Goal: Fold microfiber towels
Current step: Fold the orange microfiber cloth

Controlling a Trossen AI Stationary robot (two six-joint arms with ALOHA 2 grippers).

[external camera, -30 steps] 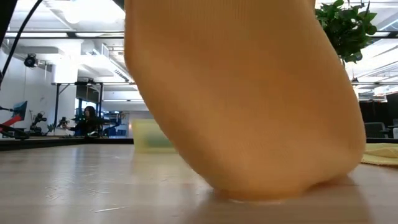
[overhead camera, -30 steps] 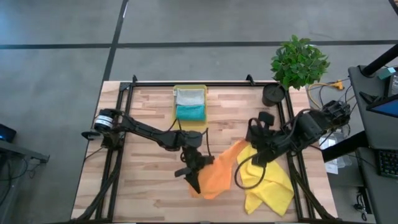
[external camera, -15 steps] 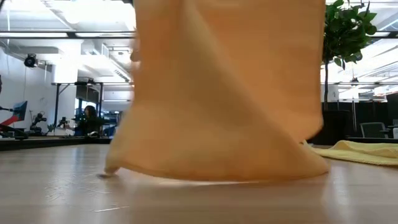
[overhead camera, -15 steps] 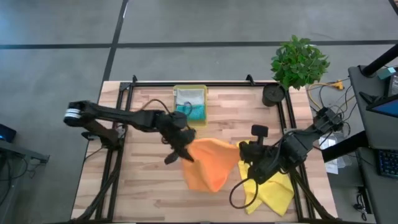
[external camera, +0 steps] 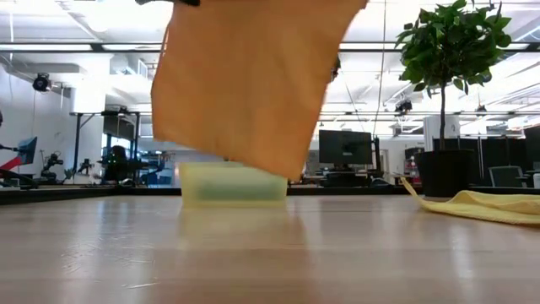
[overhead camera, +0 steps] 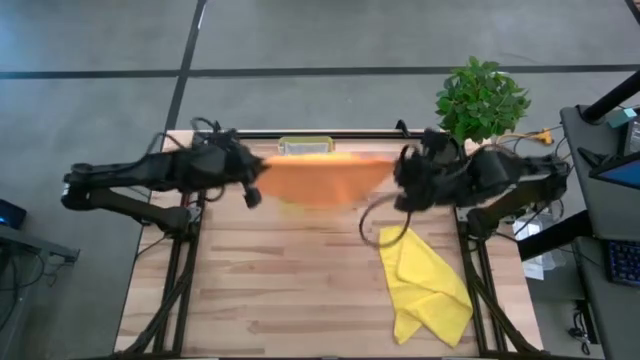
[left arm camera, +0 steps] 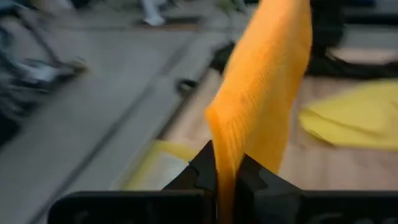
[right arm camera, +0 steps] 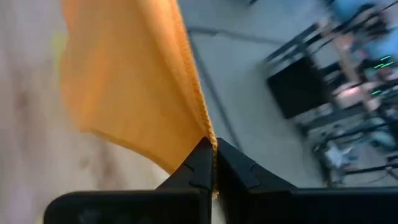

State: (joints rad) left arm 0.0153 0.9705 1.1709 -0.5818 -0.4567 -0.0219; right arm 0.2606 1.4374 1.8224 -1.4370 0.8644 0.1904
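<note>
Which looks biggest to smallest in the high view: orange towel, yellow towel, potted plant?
1. yellow towel, crumpled on the table
2. and 3. orange towel and potted plant: too close to rank. The orange one hangs stretched between both arms, seen nearly edge-on, so its full spread isn't shown.

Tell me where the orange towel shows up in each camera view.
High view: orange towel stretched between both claws, near the table's far edge.
Low view: hanging from the top, above the table.
Left wrist view: rising from the left claw.
Right wrist view: pinched in the right claw.
Shared landmark: yellow towel.
</note>
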